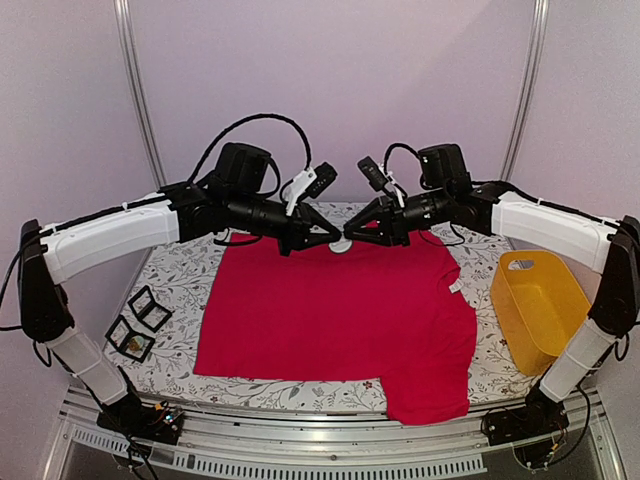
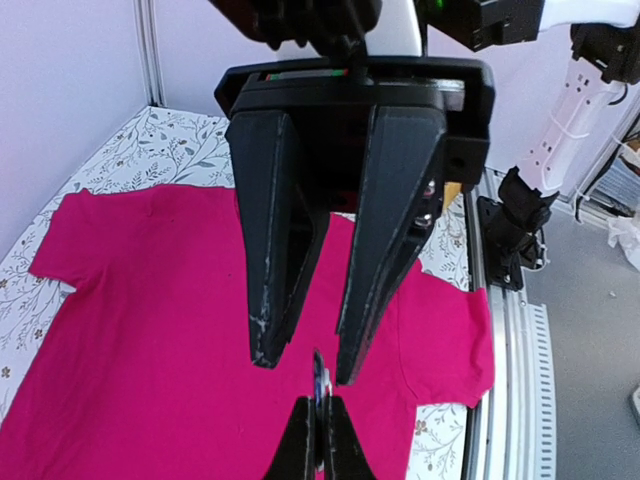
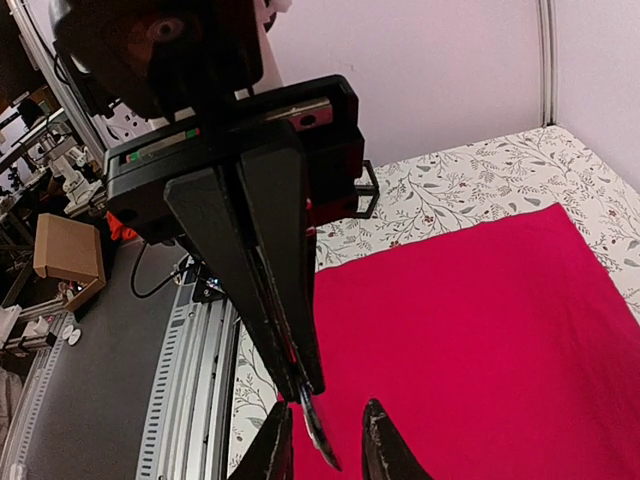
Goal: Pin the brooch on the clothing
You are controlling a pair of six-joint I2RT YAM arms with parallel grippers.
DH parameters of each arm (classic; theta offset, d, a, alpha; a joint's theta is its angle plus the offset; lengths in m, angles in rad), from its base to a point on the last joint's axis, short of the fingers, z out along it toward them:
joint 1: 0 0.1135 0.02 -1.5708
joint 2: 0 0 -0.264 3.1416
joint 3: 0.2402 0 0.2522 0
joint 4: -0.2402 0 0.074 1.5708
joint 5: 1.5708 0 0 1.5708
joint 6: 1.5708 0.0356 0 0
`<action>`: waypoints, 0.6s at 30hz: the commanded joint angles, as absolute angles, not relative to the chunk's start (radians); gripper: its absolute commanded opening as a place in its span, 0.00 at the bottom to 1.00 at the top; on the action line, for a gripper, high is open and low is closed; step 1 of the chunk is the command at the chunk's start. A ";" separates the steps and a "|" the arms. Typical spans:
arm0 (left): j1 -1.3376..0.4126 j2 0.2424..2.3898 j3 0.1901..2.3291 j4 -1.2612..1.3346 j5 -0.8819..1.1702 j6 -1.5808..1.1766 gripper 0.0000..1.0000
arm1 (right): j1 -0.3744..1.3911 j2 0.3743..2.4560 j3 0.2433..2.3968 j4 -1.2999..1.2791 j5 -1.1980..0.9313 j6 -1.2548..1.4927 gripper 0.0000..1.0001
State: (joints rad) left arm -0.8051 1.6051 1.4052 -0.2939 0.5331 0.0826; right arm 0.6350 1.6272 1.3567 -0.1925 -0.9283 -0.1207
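No legible text, brand, number or sign appears in any view. The red T-shirt (image 1: pixel 340 320) is plain, with no print. The tablecloth (image 1: pixel 180 275) bears only a floral pattern. The yellow bin (image 1: pixel 537 300) carries no visible marking.

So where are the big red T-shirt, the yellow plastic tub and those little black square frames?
Red short-sleeved T-shirt (image 1: pixel 330 310), top view, middle of its chest.
Yellow plastic tub (image 1: pixel 512 318), top view, its near left wall.
Black square frames (image 1: pixel 150 307), top view, rim of the farthest frame.
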 commanded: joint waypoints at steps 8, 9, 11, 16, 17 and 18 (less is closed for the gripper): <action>-0.819 1.628 1.447 -0.311 0.566 0.101 0.00 | 0.638 1.659 1.419 -0.308 -0.922 -0.199 0.10; -0.819 1.628 1.447 -0.311 0.566 0.102 0.00 | 0.639 1.660 1.418 -0.308 -0.924 -0.202 0.12; -0.820 1.628 1.448 -0.311 0.566 0.101 0.00 | 0.640 1.661 1.417 -0.316 -0.926 -0.209 0.13; -0.820 1.632 1.450 -0.313 0.565 0.104 0.00 | 0.640 1.667 1.423 -0.332 -0.923 -0.222 0.08; -0.820 1.631 1.450 -0.314 0.566 0.105 0.00 | 0.640 1.666 1.424 -0.335 -0.916 -0.222 0.01; -0.819 1.632 1.451 -0.315 0.567 0.106 0.00 | 0.640 1.664 1.425 -0.334 -0.913 -0.222 0.00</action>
